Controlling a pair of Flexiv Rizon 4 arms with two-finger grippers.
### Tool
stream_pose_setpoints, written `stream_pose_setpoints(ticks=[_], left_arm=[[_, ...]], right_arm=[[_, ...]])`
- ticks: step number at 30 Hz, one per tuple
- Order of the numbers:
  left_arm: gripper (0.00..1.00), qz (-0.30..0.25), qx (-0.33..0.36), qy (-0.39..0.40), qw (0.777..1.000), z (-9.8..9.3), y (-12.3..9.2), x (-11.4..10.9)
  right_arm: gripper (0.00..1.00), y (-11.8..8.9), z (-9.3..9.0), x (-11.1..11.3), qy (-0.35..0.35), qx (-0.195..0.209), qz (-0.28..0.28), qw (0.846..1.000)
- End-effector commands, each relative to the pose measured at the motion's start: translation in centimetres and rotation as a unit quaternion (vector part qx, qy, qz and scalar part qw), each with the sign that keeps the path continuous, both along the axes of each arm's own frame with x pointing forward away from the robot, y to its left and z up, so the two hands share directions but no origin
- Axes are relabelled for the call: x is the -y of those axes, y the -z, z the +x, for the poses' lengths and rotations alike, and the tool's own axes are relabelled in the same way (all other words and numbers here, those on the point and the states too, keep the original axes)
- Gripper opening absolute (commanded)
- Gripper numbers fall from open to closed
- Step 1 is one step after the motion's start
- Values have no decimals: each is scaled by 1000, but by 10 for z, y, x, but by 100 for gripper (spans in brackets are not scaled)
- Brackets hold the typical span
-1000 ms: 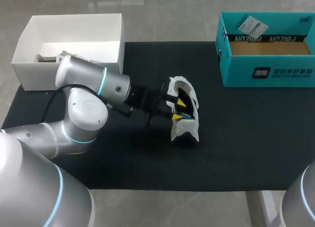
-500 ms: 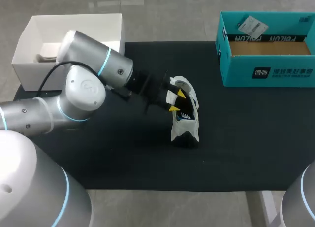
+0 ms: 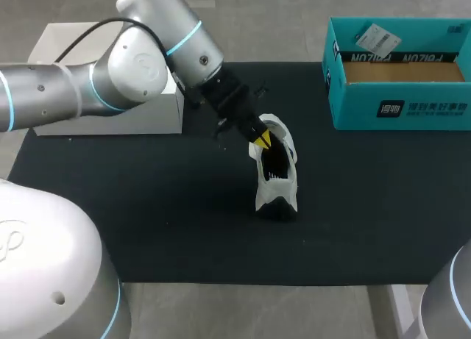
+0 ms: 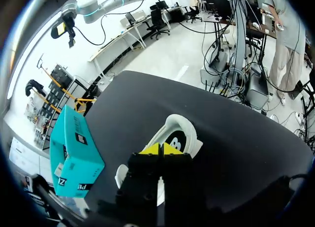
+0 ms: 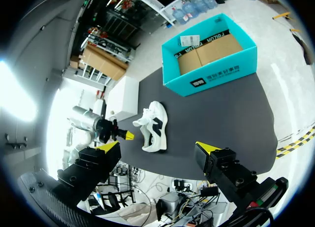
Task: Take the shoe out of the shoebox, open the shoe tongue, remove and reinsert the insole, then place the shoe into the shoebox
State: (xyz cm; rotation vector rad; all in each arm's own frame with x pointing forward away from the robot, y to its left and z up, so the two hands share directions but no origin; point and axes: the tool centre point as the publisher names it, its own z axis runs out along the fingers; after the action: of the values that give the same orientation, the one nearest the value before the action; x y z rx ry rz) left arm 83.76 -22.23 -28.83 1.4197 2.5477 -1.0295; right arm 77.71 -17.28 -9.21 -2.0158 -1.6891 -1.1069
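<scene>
DOWN TO THE SHOE: The left claw (image 3: pixel 263 139), its yellow tips pressed together with nothing visible between them, hangs at the rim of the opening of a white sneaker (image 3: pixel 278 184). The sneaker sits near the middle of the dark worktop (image 3: pixel 147 207), well apart from the teal shoebox (image 3: pixel 401 107) at the far right corner. In the left wrist view the sneaker lies just ahead of and below the tips; whether they touch it cannot be told. The right claw (image 5: pixel 158 147), fingers wide apart and holding nothing, is well back from the shoe. With nothing bracing the sneaker, a push from the closed tips would likely tip it or skid it across the worktop. Tips held together could also slide off the tongue or insole rather than catch either.
</scene>
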Motion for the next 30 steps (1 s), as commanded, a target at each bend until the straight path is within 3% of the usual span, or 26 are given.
stream_pose_setpoints(ticks=[1, 6, 10, 20, 30], left_arm=[[0, 130, -54, 83, 987, 4, -3, 5], [0, 104, -43, 172, 979, 7, 18, 9], [0, 117, -37, 236, 964, 8, 31, 9], [0, 88, -14, 253, 964, 10, 51, 21], [0, 84, 9, 268, 960, -5, 70, 26]], right_arm=[[100, 0, 0, -1, 1, -1, -1, 1000], [100, 0, 0, -1, 1, -1, -1, 1000], [100, 0, 0, -1, 1, -1, -1, 1000], [100, 0, 0, -1, 1, -1, -1, 1000], [100, 0, 0, -1, 1, -1, -1, 1000]])
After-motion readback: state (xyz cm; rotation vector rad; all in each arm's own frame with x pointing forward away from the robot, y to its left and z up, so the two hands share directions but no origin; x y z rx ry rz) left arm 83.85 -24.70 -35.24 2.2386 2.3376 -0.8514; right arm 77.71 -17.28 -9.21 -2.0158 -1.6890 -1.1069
